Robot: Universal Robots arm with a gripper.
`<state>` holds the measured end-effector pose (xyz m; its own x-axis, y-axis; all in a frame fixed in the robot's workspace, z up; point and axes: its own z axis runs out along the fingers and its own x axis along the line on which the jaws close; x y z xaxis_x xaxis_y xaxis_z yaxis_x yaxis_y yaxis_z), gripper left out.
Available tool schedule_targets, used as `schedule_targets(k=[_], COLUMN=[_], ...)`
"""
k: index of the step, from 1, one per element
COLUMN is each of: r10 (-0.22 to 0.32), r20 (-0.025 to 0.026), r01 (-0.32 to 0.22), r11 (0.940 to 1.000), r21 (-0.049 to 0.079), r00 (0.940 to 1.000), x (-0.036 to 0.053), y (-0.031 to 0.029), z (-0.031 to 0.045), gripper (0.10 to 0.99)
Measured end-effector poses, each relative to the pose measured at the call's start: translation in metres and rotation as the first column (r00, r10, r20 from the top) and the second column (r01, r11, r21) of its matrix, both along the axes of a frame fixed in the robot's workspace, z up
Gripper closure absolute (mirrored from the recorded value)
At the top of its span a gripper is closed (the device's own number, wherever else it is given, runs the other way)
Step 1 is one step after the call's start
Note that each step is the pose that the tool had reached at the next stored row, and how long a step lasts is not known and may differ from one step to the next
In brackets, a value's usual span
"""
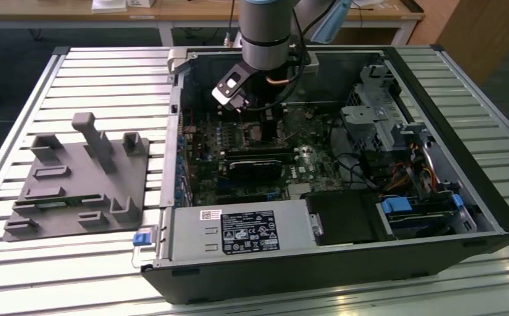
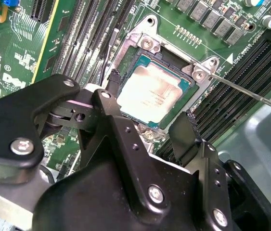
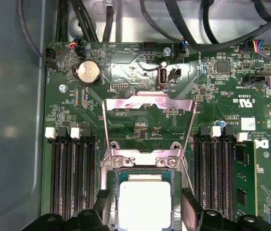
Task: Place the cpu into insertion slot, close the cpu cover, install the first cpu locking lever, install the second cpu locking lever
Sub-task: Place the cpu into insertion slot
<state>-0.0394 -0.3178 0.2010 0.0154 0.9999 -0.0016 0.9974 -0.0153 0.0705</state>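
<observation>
One cpu (image 2: 150,94) lies in one insertion slot (image 2: 149,44), claw (image 3: 146,197) spread astride, one cpu cover (image 3: 149,102) open.

The slatted table (image 1: 61,276) carries an open computer case (image 1: 324,271) and a grey fixture (image 1: 70,192).

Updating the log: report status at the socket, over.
Status: gripper open, flanking cpu. It sits in insertion slot. The cpu cover stands raised. Nothing blocking.

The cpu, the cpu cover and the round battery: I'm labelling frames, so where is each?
cpu (image 2: 152,94), second wrist view, middle of its grey metal top.
cpu cover (image 3: 135,102), first wrist view, free-end bar of the open frame.
round battery (image 3: 88,72), first wrist view, centre of its face.
</observation>
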Motion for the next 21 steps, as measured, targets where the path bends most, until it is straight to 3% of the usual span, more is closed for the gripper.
schedule_targets(k=[4,7,8,12,13,16,21], r10=[0.000,0.000,0.000,0.000,0.000,0.000,0.000], r20=[0.0002,0.0000,-0.0010,-0.0099,-0.0125,-0.0212,-0.0262], r01=[0.000,0.000,0.000,0.000,0.000,0.000,0.000], r11=[1.0000,1.0000,1.0000,1.0000,1.0000,1.0000,0.9999], r21=[0.000,0.000,0.000,0.002,0.004,0.009,0.012], r00=[1.0000,1.0000,1.0000,1.0000,0.9999,0.9998,0.9997], x=[0.0000,0.0000,0.0002,0.0011,0.0013,0.0023,0.0027], y=[0.0000,0.0000,0.0000,-0.0009,-0.0015,-0.0025,-0.0026], z=[0.0010,0.0065,0.0077,0.0088,0.0089,0.0099,0.0137], gripper=[0.404,0.420,0.482,0.659,0.659,0.835,0.898])
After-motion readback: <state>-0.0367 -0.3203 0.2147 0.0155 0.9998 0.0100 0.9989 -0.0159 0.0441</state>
